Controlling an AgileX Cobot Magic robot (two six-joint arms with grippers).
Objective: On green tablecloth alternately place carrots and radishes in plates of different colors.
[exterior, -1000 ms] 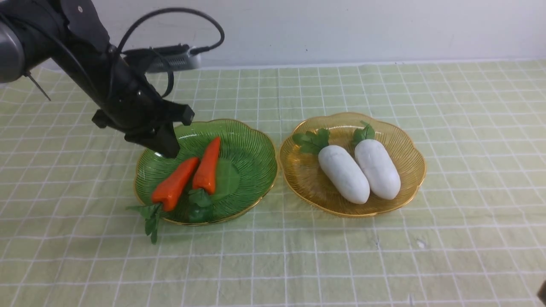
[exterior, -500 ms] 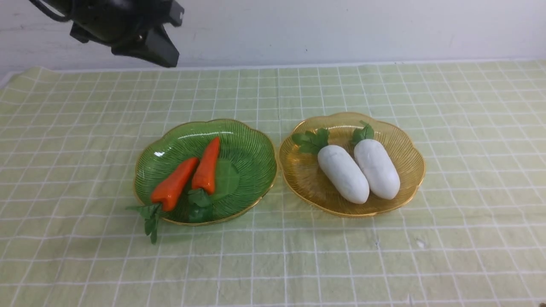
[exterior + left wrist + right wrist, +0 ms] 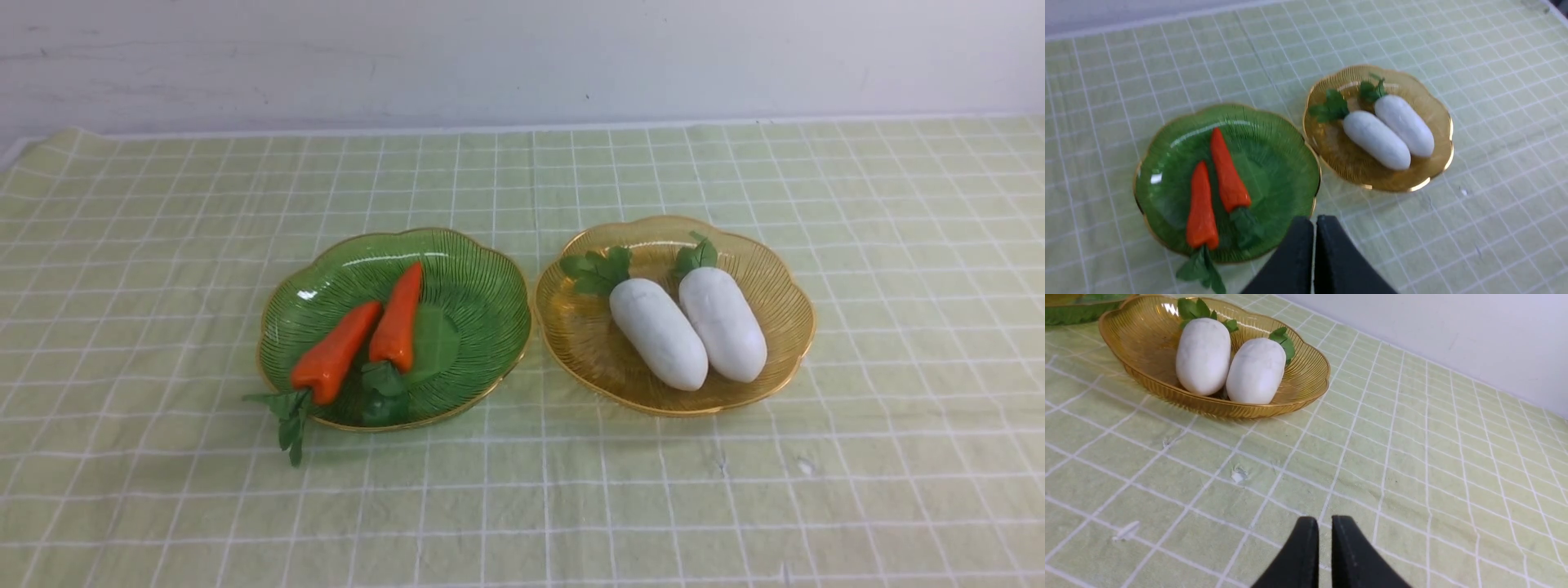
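Note:
Two orange carrots (image 3: 335,353) (image 3: 397,318) lie side by side in the green plate (image 3: 473,269) on the green tablecloth (image 3: 522,490). Two white radishes (image 3: 657,332) (image 3: 722,323) lie side by side in the amber-yellow plate (image 3: 784,294). Neither gripper shows in the front view. In the left wrist view my left gripper (image 3: 1314,222) is shut and empty, high above the cloth near the green plate (image 3: 1167,143). In the right wrist view my right gripper (image 3: 1325,522) is shut and empty, low over the cloth, well apart from the amber plate (image 3: 1147,375).
A pale wall (image 3: 522,57) runs behind the cloth's far edge. Small white flecks (image 3: 1238,473) lie on the cloth between my right gripper and the amber plate.
My left arm has lifted away from the green plate, up and back, and has left the front view. The carrots, radishes and plates have not moved.

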